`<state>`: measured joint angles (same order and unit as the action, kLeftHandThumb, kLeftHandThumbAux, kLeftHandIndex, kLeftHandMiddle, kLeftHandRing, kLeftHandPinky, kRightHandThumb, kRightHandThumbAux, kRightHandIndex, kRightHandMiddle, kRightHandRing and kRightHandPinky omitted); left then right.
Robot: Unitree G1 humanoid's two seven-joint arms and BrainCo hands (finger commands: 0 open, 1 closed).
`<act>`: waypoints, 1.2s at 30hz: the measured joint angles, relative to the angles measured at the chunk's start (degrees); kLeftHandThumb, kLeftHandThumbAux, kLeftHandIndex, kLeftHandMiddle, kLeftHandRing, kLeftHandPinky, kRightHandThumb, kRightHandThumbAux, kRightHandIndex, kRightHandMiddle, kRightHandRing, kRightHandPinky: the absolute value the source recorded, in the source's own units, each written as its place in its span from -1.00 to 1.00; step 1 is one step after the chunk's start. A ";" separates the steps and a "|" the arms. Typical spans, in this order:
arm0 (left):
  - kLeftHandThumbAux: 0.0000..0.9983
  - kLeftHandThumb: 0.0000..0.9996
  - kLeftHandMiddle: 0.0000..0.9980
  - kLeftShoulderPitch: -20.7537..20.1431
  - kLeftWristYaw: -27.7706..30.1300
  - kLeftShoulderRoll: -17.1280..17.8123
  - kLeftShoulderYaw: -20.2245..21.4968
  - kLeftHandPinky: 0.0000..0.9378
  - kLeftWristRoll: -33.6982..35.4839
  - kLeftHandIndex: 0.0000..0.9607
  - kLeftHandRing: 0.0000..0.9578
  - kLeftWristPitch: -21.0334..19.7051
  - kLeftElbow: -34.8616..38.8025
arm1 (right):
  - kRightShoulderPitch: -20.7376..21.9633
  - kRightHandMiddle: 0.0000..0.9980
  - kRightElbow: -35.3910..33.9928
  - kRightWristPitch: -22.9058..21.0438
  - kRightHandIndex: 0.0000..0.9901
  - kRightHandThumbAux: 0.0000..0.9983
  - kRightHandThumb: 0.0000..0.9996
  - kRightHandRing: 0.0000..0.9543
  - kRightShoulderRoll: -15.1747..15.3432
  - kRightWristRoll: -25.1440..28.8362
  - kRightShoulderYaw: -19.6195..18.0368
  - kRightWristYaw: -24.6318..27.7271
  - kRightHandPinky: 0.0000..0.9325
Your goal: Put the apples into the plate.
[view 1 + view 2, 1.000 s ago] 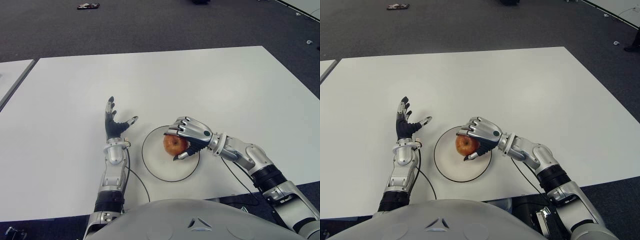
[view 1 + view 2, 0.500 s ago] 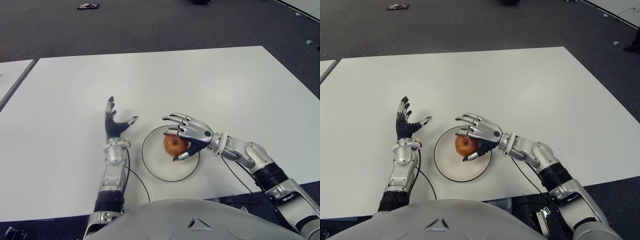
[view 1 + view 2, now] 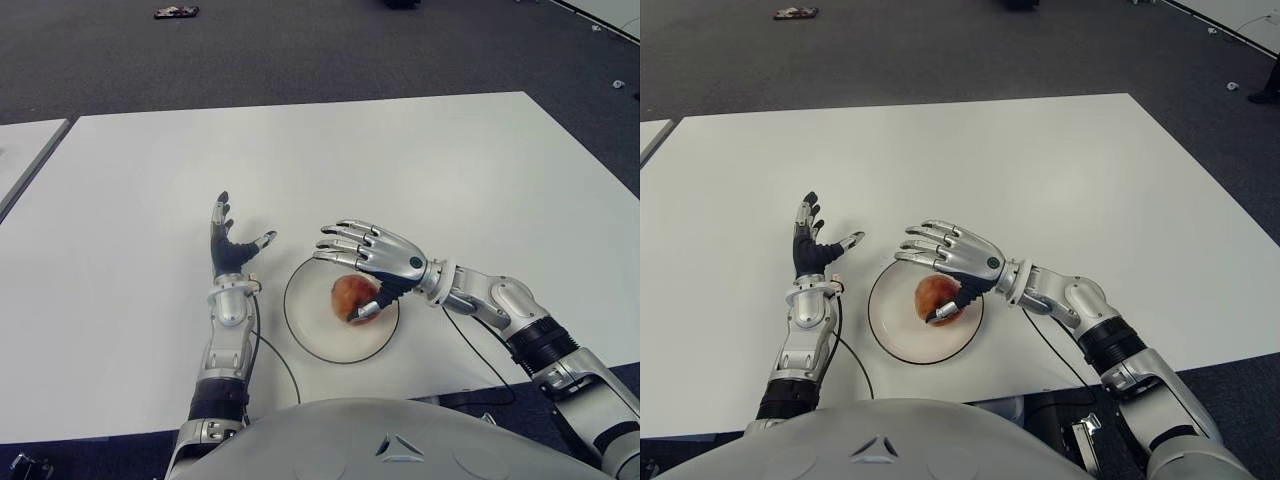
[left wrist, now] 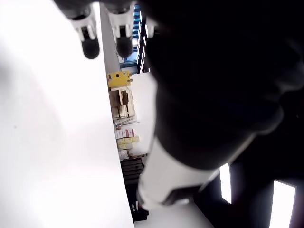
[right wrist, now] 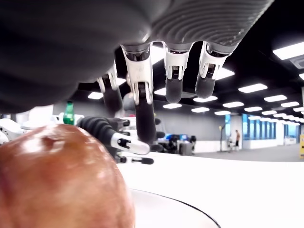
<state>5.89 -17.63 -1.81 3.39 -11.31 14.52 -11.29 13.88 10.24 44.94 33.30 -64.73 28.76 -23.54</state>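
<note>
A red apple (image 3: 350, 295) lies on the white plate (image 3: 310, 330) near the table's front edge. My right hand (image 3: 362, 258) hovers just above the apple with its fingers spread, and the thumb reaches down beside the fruit. In the right wrist view the apple (image 5: 57, 180) fills the near corner under the raised fingers (image 5: 142, 109). My left hand (image 3: 228, 245) shows to the left of the plate, fingers extended and holding nothing.
The white table (image 3: 400, 160) stretches far behind and to both sides of the plate. A second table edge (image 3: 25, 160) shows at the far left. A small dark object (image 3: 176, 12) lies on the grey carpet beyond.
My right hand went from curled around the apple to spread open, lifting slightly. The apple stays on the plate. The left hand has not moved.
</note>
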 measured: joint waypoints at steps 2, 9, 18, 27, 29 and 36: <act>0.14 -1.00 -1.00 -0.03 0.00 0.00 0.00 -0.99 0.00 -1.00 -1.00 0.15 -0.01 | 0.13 -1.00 0.00 -0.04 -1.00 -0.60 -0.75 -1.00 0.24 -0.26 0.11 -0.23 -1.00; 0.12 -1.00 -1.00 -0.11 -0.01 0.06 0.00 -1.00 -0.06 -1.00 -1.00 0.21 -0.12 | 0.48 -1.00 0.00 -0.06 -1.00 -0.55 -0.74 -1.00 0.41 -0.24 0.55 -0.26 -1.00; 0.13 -1.00 -1.00 -0.42 -0.12 0.45 0.01 -1.00 -0.12 -1.00 -1.00 0.21 -0.39 | 0.99 -1.00 0.00 -0.07 -1.00 -0.52 -0.73 -1.00 0.48 0.04 0.69 0.31 -1.00; 0.14 -1.00 -1.00 -0.62 -0.14 0.73 0.00 -1.00 -0.11 -1.00 -1.00 0.21 -0.76 | 1.60 -1.00 -0.04 -0.57 -1.00 -0.53 -0.73 -1.00 0.31 1.40 -0.17 0.59 -1.00; 0.15 -1.00 -1.00 -0.70 -0.16 0.81 0.00 -0.99 -0.12 -1.00 -1.00 0.21 -0.85 | 2.06 -1.00 0.11 -0.86 -1.00 -0.53 -0.73 -1.00 0.11 2.08 -0.62 0.46 -1.00; 0.15 -1.00 -1.00 -1.02 -0.61 0.99 0.04 -0.98 -0.36 -1.00 -1.00 0.57 -1.51 | 6.68 -1.00 3.95 -2.40 -1.00 -0.48 -0.77 -1.00 -1.75 4.95 -2.64 0.26 -1.00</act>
<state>4.87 -18.23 -0.82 3.44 -11.66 15.09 -12.80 20.56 14.19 42.54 31.56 -59.78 26.12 -23.28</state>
